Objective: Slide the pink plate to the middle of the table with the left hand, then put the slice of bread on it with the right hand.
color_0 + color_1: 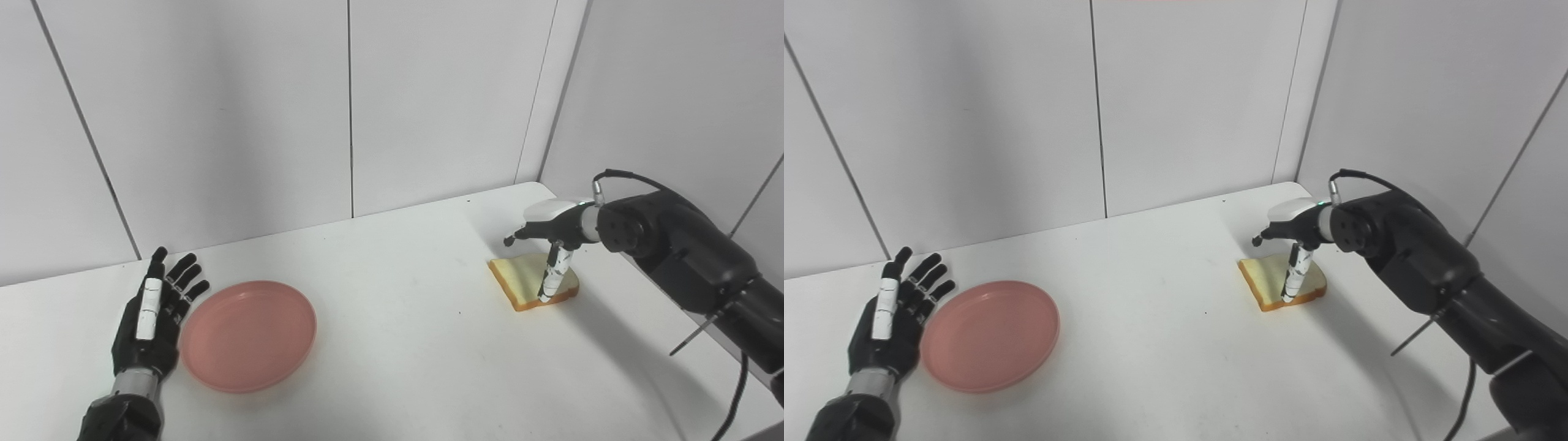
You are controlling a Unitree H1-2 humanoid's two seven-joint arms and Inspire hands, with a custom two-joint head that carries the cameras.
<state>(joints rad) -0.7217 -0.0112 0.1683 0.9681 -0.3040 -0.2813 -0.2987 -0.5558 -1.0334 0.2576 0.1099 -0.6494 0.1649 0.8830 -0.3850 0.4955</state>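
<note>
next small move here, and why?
Probably nudge the left hand rightward against the pink plate to start the slide. The plate sits left of the table's middle, empty, with the open hand right beside its left rim. The right hand is poised over the bread, but the plate isn't centred yet.

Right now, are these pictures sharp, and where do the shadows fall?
Left eye view: sharp, evenly lit, with a soft shadow under the round pink plastic plate. Right eye view: equally crisp; the right robot hand casts a faint shadow on the white table beside the bread slice.
</note>
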